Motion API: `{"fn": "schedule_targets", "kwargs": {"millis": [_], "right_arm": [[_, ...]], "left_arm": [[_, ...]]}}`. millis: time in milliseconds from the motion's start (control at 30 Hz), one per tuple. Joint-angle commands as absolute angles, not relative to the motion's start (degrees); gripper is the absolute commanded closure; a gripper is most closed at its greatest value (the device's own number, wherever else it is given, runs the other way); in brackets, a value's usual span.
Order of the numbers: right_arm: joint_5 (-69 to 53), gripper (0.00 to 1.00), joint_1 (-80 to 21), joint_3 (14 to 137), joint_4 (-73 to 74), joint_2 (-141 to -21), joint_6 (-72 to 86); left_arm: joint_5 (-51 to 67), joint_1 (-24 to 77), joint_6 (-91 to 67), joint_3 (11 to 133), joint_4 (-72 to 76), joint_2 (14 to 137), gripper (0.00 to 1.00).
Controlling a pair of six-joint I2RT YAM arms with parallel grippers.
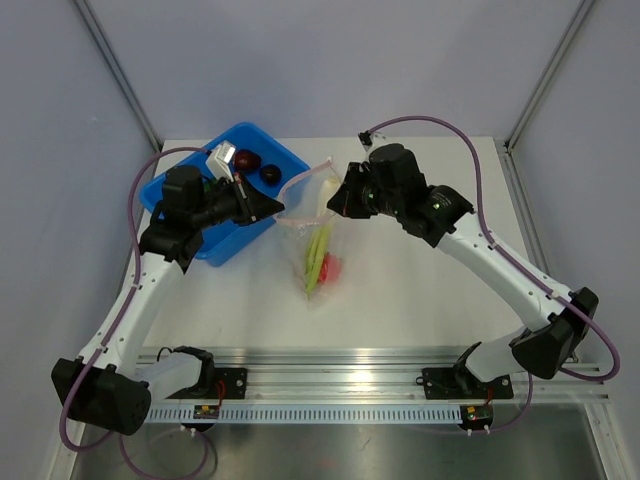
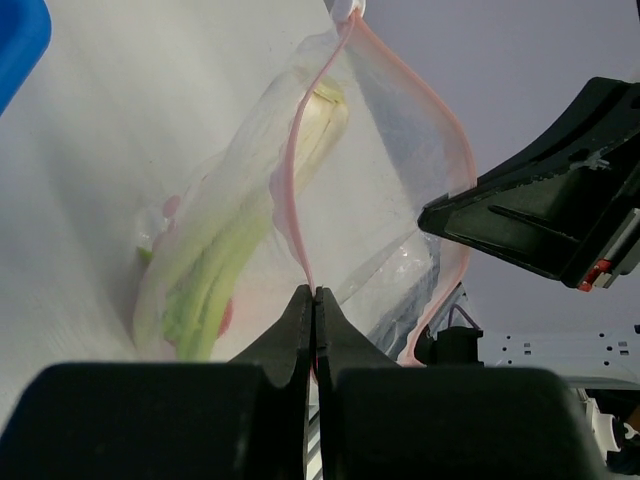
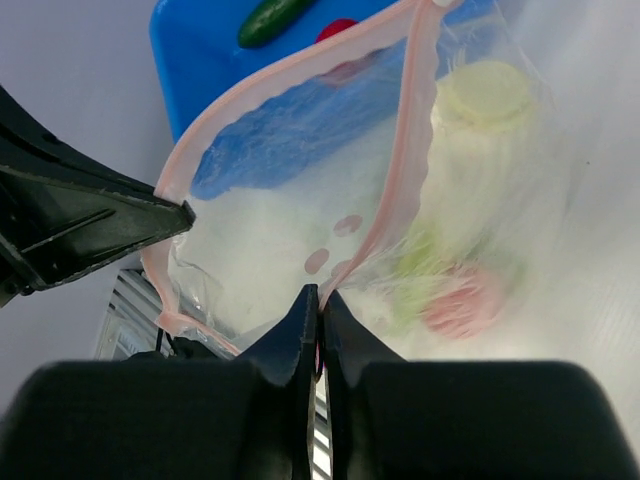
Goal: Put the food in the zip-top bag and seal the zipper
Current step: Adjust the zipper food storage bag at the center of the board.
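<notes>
Pale grey walls are enclosing a white tabletop (image 1: 430,300). At its far left a blue plastic bin (image 1: 222,243) is sitting with two dark maroon round toy fruits (image 1: 247,160) and a green cucumber-like toy piece (image 3: 275,18) lying inside it. Over the bin's right side, the left gripper (image 1: 272,206) is reaching rightward. Its fingers are clenched flat on the thin pink-red zipper strip (image 2: 287,190) at the left end of the mouth of a crinkly clear plastic zip-top bag (image 1: 318,255). The bag is hanging between the two grippers near the table's middle, with its mouth gaping open and its lower end above the tabletop. Inside it a pale yellow-green toy stalk (image 2: 315,125) is lying lengthwise, and a red round toy fruit (image 1: 333,268) is sitting beside it near the bottom. At the right end of the mouth, the right gripper (image 1: 338,198) is pinching the same strip, its fingers pressed together on it.
</notes>
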State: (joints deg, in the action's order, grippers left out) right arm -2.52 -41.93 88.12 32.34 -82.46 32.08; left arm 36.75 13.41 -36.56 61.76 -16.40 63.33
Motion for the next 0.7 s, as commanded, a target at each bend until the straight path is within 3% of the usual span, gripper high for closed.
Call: {"fn": "schedule_targets", "kwargs": {"millis": [0, 100, 267, 533, 667], "right_arm": [[1.2, 0.89, -41.7, 89.7, 36.1, -83.0, 35.2], [1.8, 0.73, -41.7, 88.4, 36.6, -82.9, 36.6], [3.1, 0.66, -41.7, 90.5, 38.1, -83.5, 36.7], [6.8, 0.61, -41.7, 95.8, 41.7, -86.7, 35.8], [7.9, 0.67, -41.7, 98.2, 42.4, -89.0, 35.9]], "left_arm": [[39.5, 13.3, -36.7, 61.0, -13.2, 61.4, 1.00], [39.9, 13.3, -37.3, 60.6, -12.9, 61.1, 1.00], [41.0, 13.3, -38.6, 60.2, -11.3, 60.9, 1.00], [41.7, 13.3, -38.2, 60.4, -11.3, 60.5, 1.00], [42.0, 13.3, -38.3, 60.2, -10.9, 60.6, 1.00]]}}
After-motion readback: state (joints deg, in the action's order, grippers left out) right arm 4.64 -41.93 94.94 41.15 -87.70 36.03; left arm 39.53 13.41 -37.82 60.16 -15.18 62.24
